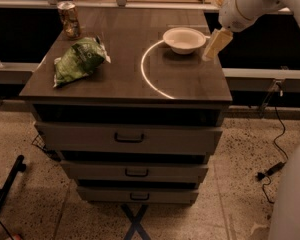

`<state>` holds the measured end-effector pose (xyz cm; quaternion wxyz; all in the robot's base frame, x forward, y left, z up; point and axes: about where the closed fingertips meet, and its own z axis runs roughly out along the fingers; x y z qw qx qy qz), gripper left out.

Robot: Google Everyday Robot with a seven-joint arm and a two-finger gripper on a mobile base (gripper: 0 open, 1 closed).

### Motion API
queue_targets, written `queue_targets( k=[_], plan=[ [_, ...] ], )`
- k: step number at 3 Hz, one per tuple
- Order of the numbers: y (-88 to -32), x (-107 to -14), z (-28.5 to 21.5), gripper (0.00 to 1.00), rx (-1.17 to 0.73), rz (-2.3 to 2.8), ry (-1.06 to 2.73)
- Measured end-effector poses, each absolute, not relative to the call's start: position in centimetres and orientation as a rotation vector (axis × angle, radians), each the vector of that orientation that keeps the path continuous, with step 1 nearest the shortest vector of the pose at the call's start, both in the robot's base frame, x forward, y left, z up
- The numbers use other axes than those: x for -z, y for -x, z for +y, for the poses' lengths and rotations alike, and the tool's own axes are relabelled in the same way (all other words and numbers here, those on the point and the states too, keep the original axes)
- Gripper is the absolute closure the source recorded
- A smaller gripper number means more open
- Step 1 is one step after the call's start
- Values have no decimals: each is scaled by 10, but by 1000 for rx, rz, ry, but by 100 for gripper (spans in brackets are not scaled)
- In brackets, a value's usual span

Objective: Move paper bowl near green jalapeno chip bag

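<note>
Bowl (184, 39) upright toward the right rear of the table (125, 79), well apart from the bag (80, 60) lying crumpled near the left edge, with a can (69, 19) at the left rear corner. Pincer (216, 45) hanging at the right edge, just beside the bowl's right rim and apparently clear of it; open or closed: cannot tell. Bowl immediately left of the pincer, bag farther left across the table, hence probably a short leftward reach to the near rim, then a carry toward the left edge.
</note>
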<state>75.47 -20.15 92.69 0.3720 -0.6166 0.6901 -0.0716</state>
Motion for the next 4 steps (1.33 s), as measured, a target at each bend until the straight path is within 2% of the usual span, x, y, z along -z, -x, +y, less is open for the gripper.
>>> queue_targets(
  k=[3,4],
  plan=[
    [-766,-879,-154,0,204,1627,1763],
    [-772,-871,-144,26,215,1604,1779]
  ],
)
